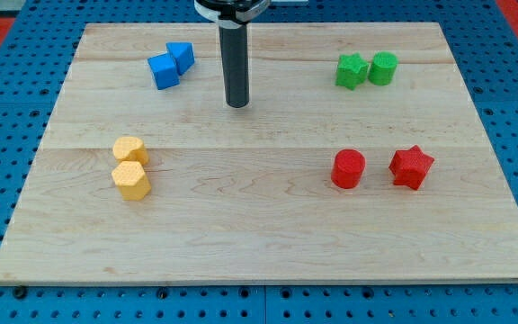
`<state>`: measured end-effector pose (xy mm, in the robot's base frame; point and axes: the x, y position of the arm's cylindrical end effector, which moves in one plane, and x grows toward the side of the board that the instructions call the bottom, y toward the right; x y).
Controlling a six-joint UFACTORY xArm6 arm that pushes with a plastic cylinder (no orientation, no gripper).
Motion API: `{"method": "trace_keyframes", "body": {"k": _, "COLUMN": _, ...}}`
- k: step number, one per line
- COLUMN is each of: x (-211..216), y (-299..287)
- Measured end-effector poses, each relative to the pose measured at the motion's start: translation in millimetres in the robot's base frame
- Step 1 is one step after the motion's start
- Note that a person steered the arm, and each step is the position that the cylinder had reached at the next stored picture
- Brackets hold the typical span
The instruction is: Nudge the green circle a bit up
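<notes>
Approaching now: your tip, a bare rod with no pincer, is sitting well left of the green circle, top right beside the green star; you're needing to get below it.

Pale wooden board carries two blue blocks, two green, two yellow, two red.

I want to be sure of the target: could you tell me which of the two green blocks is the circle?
The green circle is the right-hand one of the pair, smooth-sided; the green star beside it has points.
</notes>
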<state>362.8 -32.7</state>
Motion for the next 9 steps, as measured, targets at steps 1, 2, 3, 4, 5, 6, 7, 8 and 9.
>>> {"method": "trace_keyframes", "body": {"k": 1, "x": 0.0, "y": 5.0}}
{"method": "trace_keyframes", "body": {"k": 2, "x": 0.4, "y": 63.9}}
{"method": "trace_keyframes", "body": {"k": 3, "x": 3.1, "y": 123.3}}
{"method": "trace_keyframes", "body": {"k": 4, "x": 3.5, "y": 153.8}}
{"method": "trace_keyframes", "body": {"k": 5, "x": 3.5, "y": 167.9}}
{"method": "trace_keyframes", "body": {"k": 6, "x": 3.5, "y": 198.7}}
{"method": "trace_keyframes", "body": {"k": 7, "x": 3.5, "y": 200.7}}
{"method": "trace_keyframes", "body": {"k": 8, "x": -5.0, "y": 202.8}}
{"method": "trace_keyframes", "body": {"k": 9, "x": -14.3, "y": 203.3}}
